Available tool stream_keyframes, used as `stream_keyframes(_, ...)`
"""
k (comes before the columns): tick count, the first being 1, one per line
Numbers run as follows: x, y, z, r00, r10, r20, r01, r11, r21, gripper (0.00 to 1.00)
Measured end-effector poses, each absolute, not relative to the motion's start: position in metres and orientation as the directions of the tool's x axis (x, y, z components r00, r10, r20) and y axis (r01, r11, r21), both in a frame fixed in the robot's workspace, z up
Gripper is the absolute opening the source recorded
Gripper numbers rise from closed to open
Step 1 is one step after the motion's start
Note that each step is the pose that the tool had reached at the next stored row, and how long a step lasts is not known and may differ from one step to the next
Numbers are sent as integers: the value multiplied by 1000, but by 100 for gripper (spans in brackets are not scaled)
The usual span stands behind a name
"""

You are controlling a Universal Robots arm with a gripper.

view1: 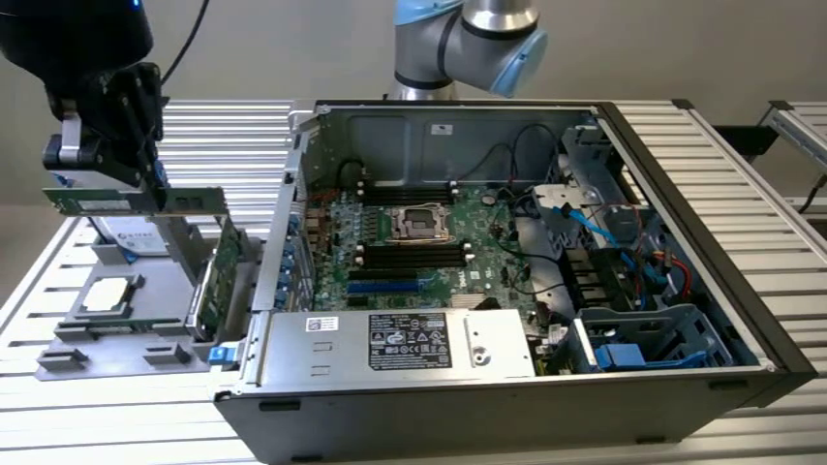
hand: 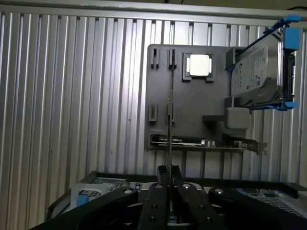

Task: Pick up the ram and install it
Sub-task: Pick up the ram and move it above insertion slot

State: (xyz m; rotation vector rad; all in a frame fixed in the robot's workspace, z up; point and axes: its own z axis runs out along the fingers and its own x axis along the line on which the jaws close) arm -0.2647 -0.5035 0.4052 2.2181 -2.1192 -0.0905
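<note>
Holding the ram (view1: 91,199) above the parts tray (view1: 65,334)

Gripping the ram level in the gripper (view1: 139,184), fingers (hand: 162,173) clenched on its edge, seen edge-on in the wrist view. Hanging at the exterior view's left, clear above the parts tray with its processor (view1: 107,293) and hard drive (view1: 130,237). Sitting beside the open computer case (view1: 723,242), well apart from the motherboard (view1: 427,252) inside.

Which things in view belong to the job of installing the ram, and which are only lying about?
Belongs to the job: ram, clamped in the gripper; memory slots on the motherboard.
Lying about: CPU, hard drive, expansion card, all on the gray tray; power supply.
</note>
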Motion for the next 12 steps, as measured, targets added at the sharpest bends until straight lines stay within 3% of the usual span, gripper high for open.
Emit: stream_keyframes(12, -215, -496, 409, 46, -999, 5, -995, -45, 93, 14)
